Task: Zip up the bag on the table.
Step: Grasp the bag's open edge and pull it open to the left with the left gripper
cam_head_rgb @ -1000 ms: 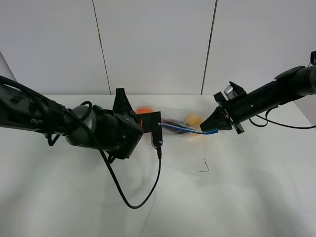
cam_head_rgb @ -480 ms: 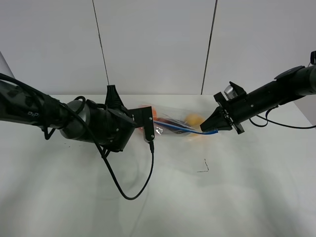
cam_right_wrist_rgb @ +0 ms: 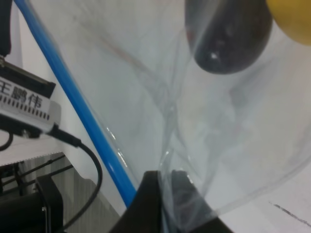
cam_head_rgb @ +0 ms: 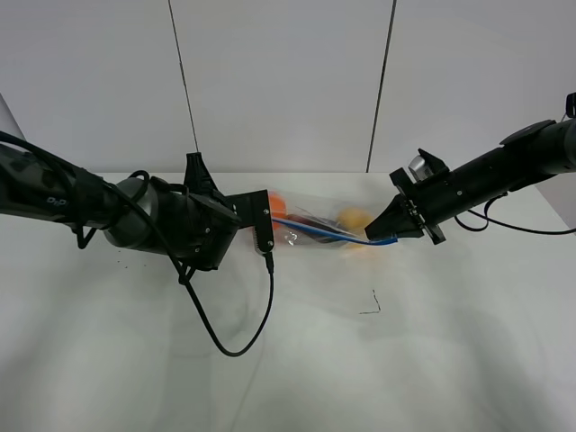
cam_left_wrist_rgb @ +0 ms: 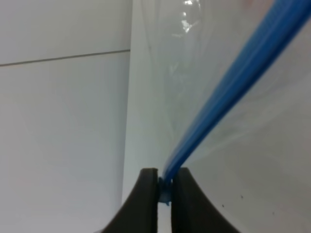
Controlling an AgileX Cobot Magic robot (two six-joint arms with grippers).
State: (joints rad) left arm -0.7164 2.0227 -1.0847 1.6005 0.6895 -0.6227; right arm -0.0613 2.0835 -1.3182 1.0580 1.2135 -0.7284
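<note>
Bag (cam_head_rgb: 317, 226), one, pinched between left pincer (cam_left_wrist_rgb: 164, 178) and right pincer (cam_right_wrist_rgb: 165, 178)

The high camera looked down across the bench (cam_head_rgb: 432, 360) toward the back wall (cam_head_rgb: 288, 81), taking in the whole scene. The wrist cameras sat close behind the left gripper (cam_left_wrist_rgb: 164, 183) and right gripper (cam_right_wrist_rgb: 165, 183) — all three views shared the blue zip strip (cam_head_rgb: 335, 237) of the bag (cam_head_rgb: 310, 219).

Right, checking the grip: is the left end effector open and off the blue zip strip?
No, the left end effector is shut, pinching the blue zip strip.
</note>
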